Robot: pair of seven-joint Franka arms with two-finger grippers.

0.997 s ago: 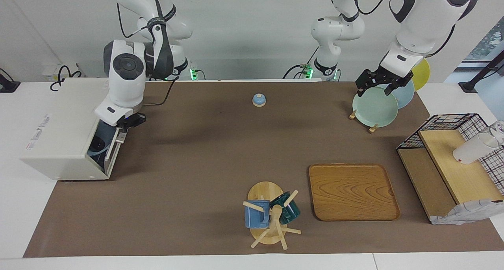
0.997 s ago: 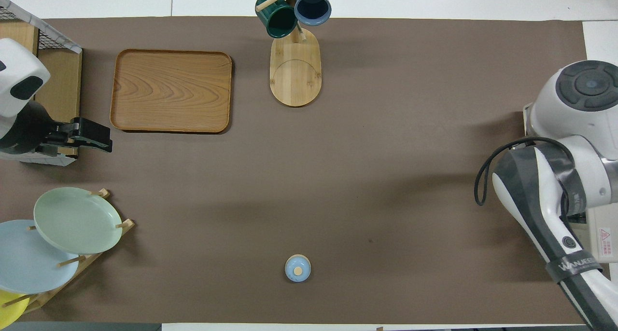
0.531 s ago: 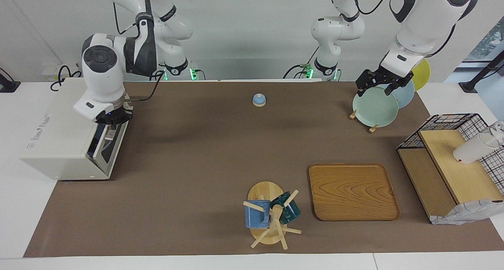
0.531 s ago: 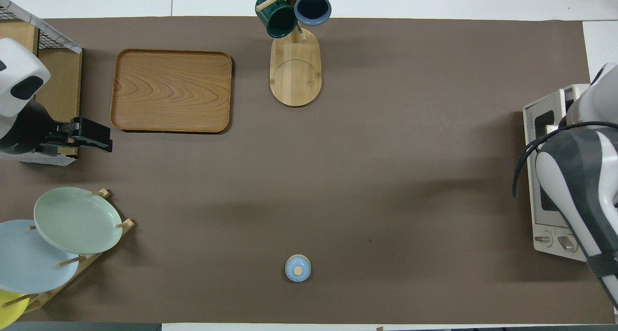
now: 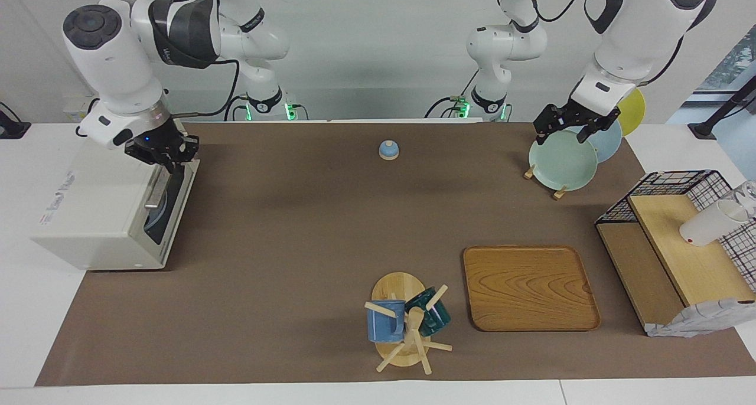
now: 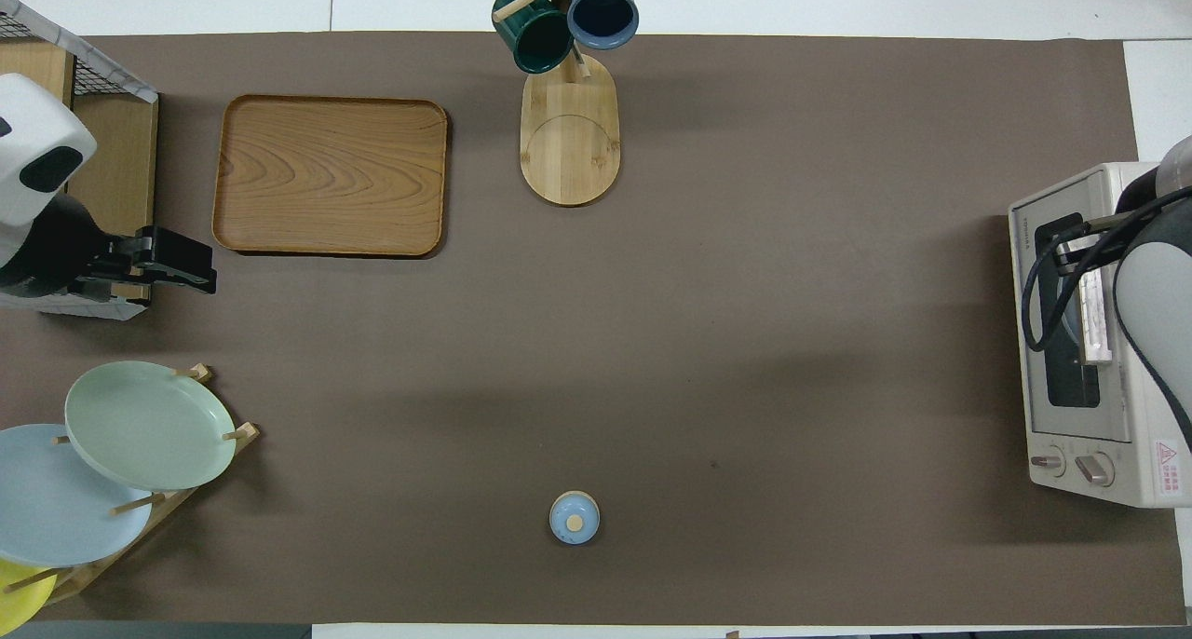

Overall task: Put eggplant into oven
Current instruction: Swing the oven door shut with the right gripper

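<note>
The off-white oven point(image 5: 100, 198) stands at the right arm's end of the table, its dark glass door up against its front. It also shows in the overhead view point(image 6: 1080, 434). The eggplant is out of view in both views. My right gripper point(image 5: 171, 160) hangs just above the door's upper edge, by the end of the bar handle point(image 5: 156, 189) farther from the robots. In the overhead view the arm's cable covers part of it. My left gripper point(image 5: 564, 134) is open and empty over the plate rack, and it also shows in the overhead view point(image 6: 182, 268).
A rack holds a green plate point(image 5: 562, 160), a blue one and a yellow one at the left arm's end. A small blue lidded pot point(image 5: 388, 150) sits near the robots. A wooden tray point(image 5: 528, 287), a mug tree point(image 5: 407, 325) and a wire basket point(image 5: 679, 239) stand farther out.
The oven door has swung from ajar up against the oven's front. My right arm has risen and drawn back over the oven's top edge. The left arm has not moved.
</note>
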